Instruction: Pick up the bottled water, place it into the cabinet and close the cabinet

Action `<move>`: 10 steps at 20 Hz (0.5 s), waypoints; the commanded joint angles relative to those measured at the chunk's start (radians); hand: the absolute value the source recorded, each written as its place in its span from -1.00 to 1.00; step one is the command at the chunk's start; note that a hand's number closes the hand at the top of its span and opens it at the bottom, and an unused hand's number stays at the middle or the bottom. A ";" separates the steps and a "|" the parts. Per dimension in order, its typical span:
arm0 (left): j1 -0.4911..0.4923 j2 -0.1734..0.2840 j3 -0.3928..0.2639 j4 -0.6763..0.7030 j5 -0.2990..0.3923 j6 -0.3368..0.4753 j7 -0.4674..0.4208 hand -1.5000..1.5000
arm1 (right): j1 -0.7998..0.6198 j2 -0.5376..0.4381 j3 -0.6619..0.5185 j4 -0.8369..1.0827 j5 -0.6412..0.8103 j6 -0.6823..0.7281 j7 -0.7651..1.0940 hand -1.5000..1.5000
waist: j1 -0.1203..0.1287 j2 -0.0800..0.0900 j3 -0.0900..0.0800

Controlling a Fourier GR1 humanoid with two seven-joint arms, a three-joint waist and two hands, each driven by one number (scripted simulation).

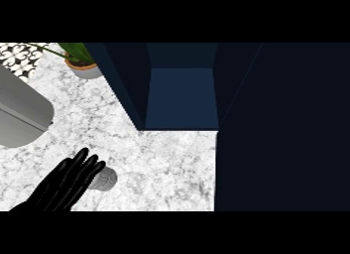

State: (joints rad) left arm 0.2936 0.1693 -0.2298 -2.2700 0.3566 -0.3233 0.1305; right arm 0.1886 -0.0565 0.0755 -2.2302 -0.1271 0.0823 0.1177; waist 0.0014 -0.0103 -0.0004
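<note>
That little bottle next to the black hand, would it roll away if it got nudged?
Possibly. The bottle looks round, so it would likely roll if it tipped onto its side. The marble counter looks smooth and flat, so little would stop it sliding. The left hand partly covers it, so whether it stands upright is hard to tell.

Cabinet (181,96) mouth gapes open, bare surface (170,158) before it; door (287,129) walls off the right edge.

White marble table (170,154) w/ grey veins. On it: bottled water (103,178) near front-left, potted plant (82,64) at back-left, dark blue cabinet (181,99) at back, its door open.
</note>
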 commanded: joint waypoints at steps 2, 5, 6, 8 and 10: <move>0.211 0.103 0.006 -0.203 0.198 -0.066 0.106 -1.00 | 0.147 -0.026 0.009 -0.138 -0.092 0.058 0.050 -1.00 | 0.003 0.002 0.000; 0.301 0.150 0.063 -0.281 0.273 -0.107 0.093 -1.00 | 0.180 -0.038 -0.009 -0.250 -0.145 0.045 0.134 -1.00 | 0.006 0.001 0.000; 0.310 0.153 0.049 -0.315 0.274 -0.103 0.107 -1.00 | 0.142 -0.058 -0.052 -0.260 -0.171 0.032 0.171 -1.00 | 0.009 0.003 0.000; 0.375 0.161 0.057 -0.343 0.259 -0.112 0.087 -1.00 | 0.211 -0.066 -0.074 -0.298 -0.201 0.065 0.145 -1.00 | 0.009 -0.003 0.001; 0.364 0.147 0.051 -0.288 0.255 -0.123 0.062 -1.00 | 0.203 -0.073 -0.100 -0.297 -0.227 0.077 0.147 -1.00 | 0.002 0.002 0.001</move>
State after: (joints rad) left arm 0.5710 0.2978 -0.1949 -2.3672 0.4752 -0.4371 0.1767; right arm 0.3299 -0.1151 0.0151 -2.4057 -0.2386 0.1428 0.2222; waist 0.0065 -0.0090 0.0003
